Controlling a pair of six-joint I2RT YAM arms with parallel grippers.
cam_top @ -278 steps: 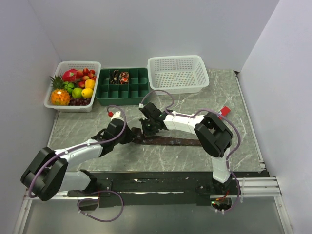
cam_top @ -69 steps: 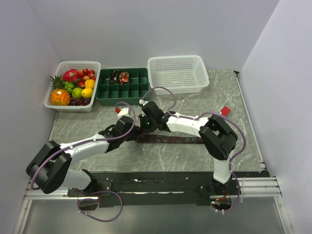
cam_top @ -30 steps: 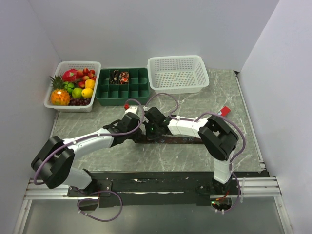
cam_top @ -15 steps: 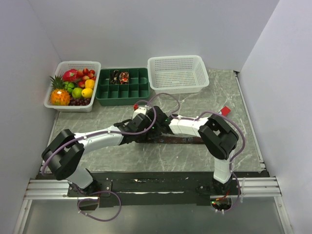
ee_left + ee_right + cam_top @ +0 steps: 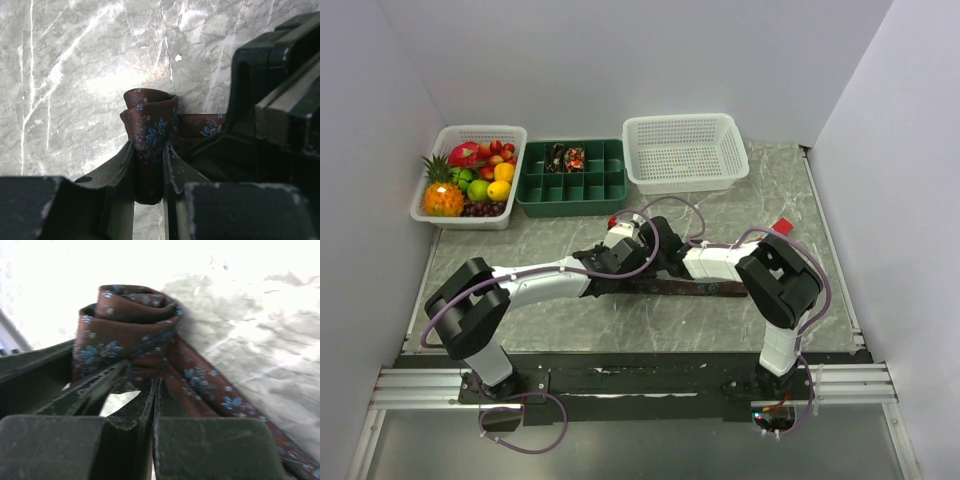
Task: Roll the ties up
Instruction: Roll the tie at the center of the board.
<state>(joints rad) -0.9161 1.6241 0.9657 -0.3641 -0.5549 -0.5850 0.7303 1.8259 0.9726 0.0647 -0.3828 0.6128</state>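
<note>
Between the two fingers (image 5: 120,165) of the left gripper (image 5: 149,146) stands the rolled end of the tie (image 5: 150,112) — a dark red-brown coil with small blue flowers, upright on its edge, its top rising past the fingertips. These jaws are part-way closed and press the coil from both sides, so the roll is held. Just beside those fingers, the unrolled fabric leaves the coil and lies flat on the marble table (image 5: 75,60). The right gripper (image 5: 154,384) has its fingers (image 5: 135,415) pressed flat together with nothing seen between them. Their tips sit at the foot of the coil, where the flat strip peels away and runs off past them to one side. From above, both grippers meet over the roll and hide it, while the tie's loose length stretches along the table beside the right forearm. Well beyond the fingertips, at the table's far edge, stand a fruit basket (image 5: 432,215), a green divided tray (image 5: 590,192) and a white basket (image 5: 685,150); a small red bar (image 5: 782,226) lies apart — out on the right arm's side.
</note>
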